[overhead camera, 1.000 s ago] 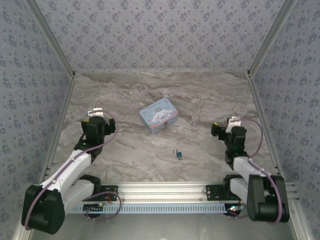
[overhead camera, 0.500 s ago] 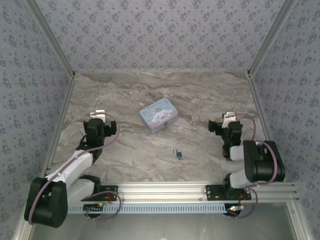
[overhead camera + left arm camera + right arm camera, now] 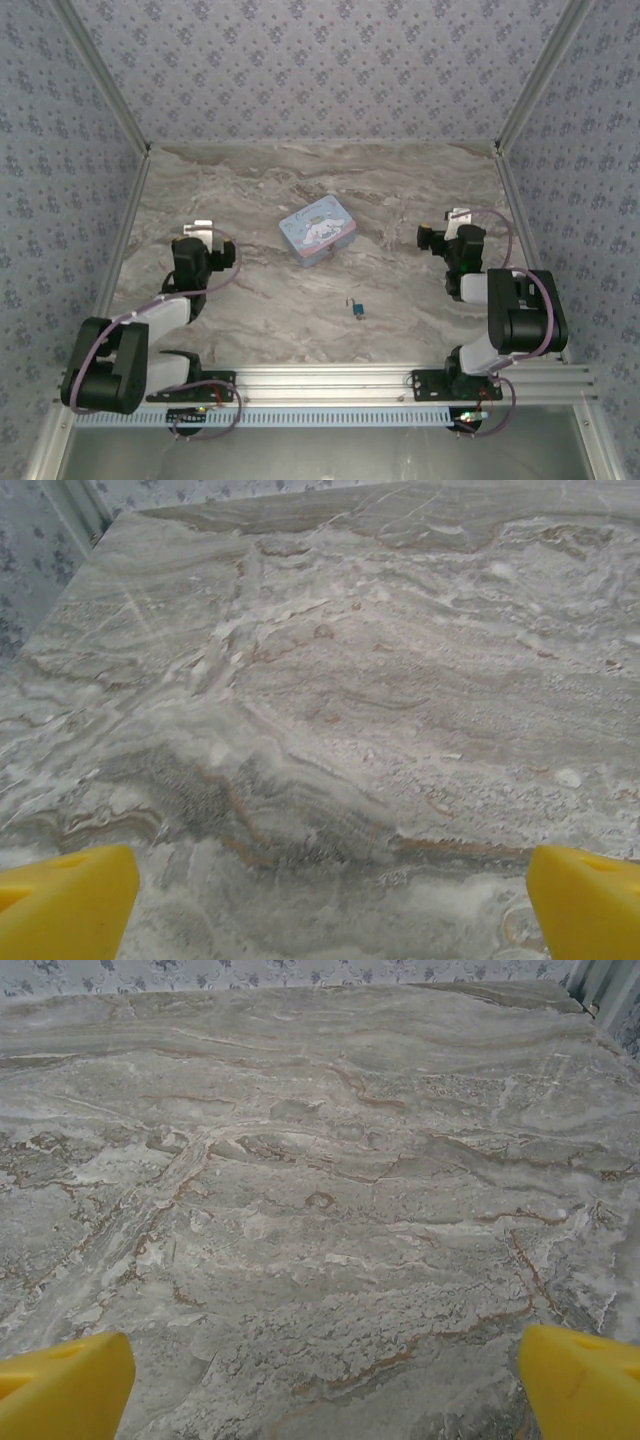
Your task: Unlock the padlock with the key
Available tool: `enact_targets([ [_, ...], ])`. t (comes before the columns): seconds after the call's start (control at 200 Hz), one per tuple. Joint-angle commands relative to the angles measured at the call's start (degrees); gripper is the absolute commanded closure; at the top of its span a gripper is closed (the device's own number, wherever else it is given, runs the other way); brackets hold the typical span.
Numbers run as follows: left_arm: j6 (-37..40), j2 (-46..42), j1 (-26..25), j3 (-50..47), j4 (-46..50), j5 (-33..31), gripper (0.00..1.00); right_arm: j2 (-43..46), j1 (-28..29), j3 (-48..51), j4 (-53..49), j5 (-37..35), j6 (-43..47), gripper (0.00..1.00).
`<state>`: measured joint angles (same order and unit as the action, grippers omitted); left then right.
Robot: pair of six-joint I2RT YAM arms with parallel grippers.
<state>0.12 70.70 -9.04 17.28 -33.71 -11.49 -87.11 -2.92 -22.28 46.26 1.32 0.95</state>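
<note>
The padlock [image 3: 357,310] lies on the marble surface [image 3: 260,300], the tin [image 3: 317,230] well behind it. The left arm [image 3: 165,312] and right arm [image 3: 520,312] sit folded at either side, well apart from both

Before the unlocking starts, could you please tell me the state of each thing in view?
Padlock, lying loose, untouched; too small to tell if locked.
Tin, lid closed.
Left gripper, open, empty.
Right gripper, open, empty.
</note>
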Motion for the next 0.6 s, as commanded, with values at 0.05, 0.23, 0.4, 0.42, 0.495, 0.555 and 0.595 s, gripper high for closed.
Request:
enact_targets([
  [0.05, 1.6, 1.8, 0.6, 0.3, -7.4, 3.8, 0.0, -0.1, -0.2, -0.2, -0.9, 0.4, 0.1, 0.0],
  [0.23, 2.7, 1.0, 1.7, -2.1, -11.6, 4.9, 0.01, -0.1, -0.2, -0.1, -0.9, 0.4, 0.1, 0.0],
  [0.4, 3.4, 1.8, 3.5, -3.7, -16.2, 7.1, 0.01, -0.1, -0.2, -0.1, -0.8, 0.4, 0.1, 0.0],
  [0.42, 3.7, 2.1, 3.6, -3.9, -17.1, 7.2, 0.0, -0.1, -0.2, -0.1, -0.8, 0.4, 0.1, 0.0],
  [0.495, 4.2, 3.7, 4.1, -5.0, -20.6, 8.1, 0.01, 0.0, -0.2, -0.1, -0.8, 0.4, 0.1, 0.0],
  [0.555, 4.2, 6.6, 4.6, -6.0, -25.5, 8.4, 0.01, -0.1, -0.2, -0.1, -0.8, 0.3, 0.1, 0.0],
  [0.595, 4.3, 8.8, 4.9, -6.2, -28.3, 8.6, 0.01, 0.0, -0.2, -0.2, -0.8, 0.3, 0.1, 0.0],
])
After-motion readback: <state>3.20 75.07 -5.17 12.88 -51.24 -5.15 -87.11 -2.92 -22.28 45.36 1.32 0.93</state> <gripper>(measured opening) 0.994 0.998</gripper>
